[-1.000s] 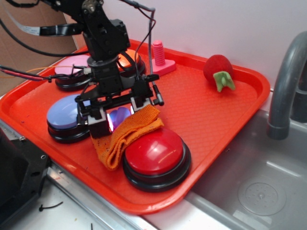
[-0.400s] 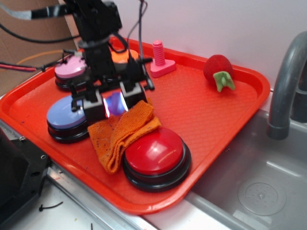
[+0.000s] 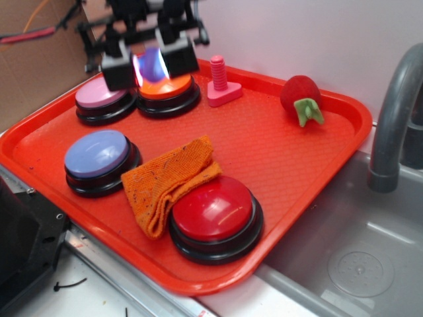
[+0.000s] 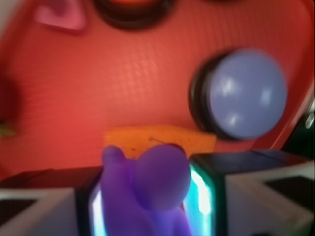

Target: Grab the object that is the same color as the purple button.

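Note:
My gripper [image 3: 151,65] is raised high above the orange cloth on the red tray [image 3: 284,139], shut on the small lumpy bluish-purple toy [image 3: 151,64]. In the wrist view the toy [image 4: 150,184] fills the gap between the two lit pads. The purple button [image 3: 96,154], periwinkle top on a black base, sits at the tray's front left, well below and to the left of the gripper; it also shows in the wrist view [image 4: 245,93].
An orange cloth [image 3: 168,178] lies folded beside a red button [image 3: 215,210]. A pinkish-mauve button [image 3: 102,99] and an orange button [image 3: 168,89] sit at the back left. A pink bolt [image 3: 219,80] and a strawberry toy [image 3: 302,98] stand at the back. A sink and faucet [image 3: 391,125] are to the right.
My gripper has risen from just above the orange cloth, carrying the purple toy up with it. The cloth stays on the tray.

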Robot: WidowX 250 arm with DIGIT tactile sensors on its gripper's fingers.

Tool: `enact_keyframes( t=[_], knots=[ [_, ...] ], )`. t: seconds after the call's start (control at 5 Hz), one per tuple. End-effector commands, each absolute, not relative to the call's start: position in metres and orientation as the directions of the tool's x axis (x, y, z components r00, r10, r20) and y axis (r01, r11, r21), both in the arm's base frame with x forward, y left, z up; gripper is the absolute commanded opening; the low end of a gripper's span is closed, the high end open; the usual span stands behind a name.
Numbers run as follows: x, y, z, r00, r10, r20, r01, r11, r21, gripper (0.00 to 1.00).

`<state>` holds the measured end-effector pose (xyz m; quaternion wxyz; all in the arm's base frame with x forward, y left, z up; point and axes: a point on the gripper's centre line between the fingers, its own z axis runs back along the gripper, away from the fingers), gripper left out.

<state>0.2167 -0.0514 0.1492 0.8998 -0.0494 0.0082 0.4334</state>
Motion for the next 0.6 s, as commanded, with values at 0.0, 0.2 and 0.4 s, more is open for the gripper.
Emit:
enact_keyframes(
  t=[0.0, 0.2, 0.4],
  knots=[
    [0.247, -0.037, 0.219, 0.916, 0.4, 0.039, -0.394, 0.913, -0.102, 0.0],
    [0.251, -0.042, 0.23, 0.956, 0.257, 0.142, -0.257, 0.966, -0.015, 0.0],
    [0.255, -0.042, 0.228, 0.974, 0.19, 0.121, -0.195, 0.98, 0.031, 0.0]
  ],
)
